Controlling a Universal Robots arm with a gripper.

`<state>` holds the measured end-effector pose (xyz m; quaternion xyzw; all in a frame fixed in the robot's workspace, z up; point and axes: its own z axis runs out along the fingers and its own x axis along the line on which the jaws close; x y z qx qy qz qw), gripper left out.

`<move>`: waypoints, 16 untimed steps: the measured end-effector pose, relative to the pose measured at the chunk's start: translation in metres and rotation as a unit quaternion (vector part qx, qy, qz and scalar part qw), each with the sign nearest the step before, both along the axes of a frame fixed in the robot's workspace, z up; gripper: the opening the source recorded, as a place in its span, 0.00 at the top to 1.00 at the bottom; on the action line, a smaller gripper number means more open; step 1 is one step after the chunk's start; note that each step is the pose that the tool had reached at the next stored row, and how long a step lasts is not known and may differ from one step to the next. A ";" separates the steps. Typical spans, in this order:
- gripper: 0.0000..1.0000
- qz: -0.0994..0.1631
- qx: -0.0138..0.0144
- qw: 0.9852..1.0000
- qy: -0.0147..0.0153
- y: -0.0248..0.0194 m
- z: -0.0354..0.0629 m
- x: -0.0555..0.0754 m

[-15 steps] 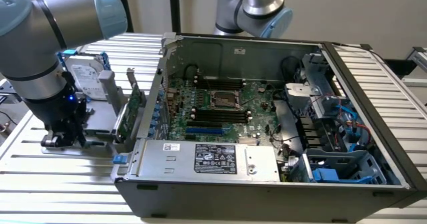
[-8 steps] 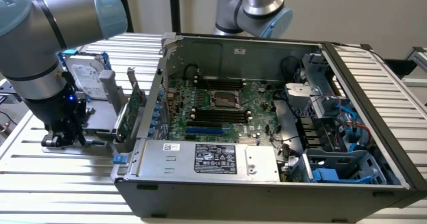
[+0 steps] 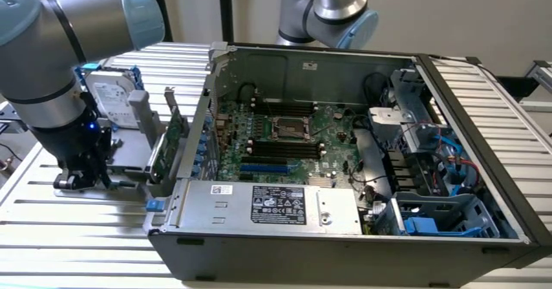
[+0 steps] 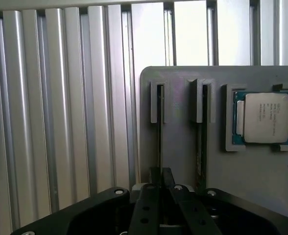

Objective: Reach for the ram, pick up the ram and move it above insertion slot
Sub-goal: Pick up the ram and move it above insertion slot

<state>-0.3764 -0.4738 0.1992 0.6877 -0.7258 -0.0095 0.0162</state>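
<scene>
Where the grey holder [image 4: 179, 132] stands, hand [image 4: 161, 177] closed narrow on the ram [image 4: 159, 122], processor [image 4: 264, 117] alongside

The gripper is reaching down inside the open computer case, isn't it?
Not inside. The exterior view shows the gripper reaching down outside the open computer case, at the gray holder on the slatted table to the exterior view's left of the case.
</scene>
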 end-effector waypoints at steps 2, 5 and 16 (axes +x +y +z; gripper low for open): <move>0.87 0.000 0.000 1.000 0.000 0.0000 0.0033 0.000; 0.87 0.001 0.000 1.000 0.000 0.0000 0.0093 0.000; 0.87 0.008 0.000 1.000 0.000 0.0000 0.0465 0.000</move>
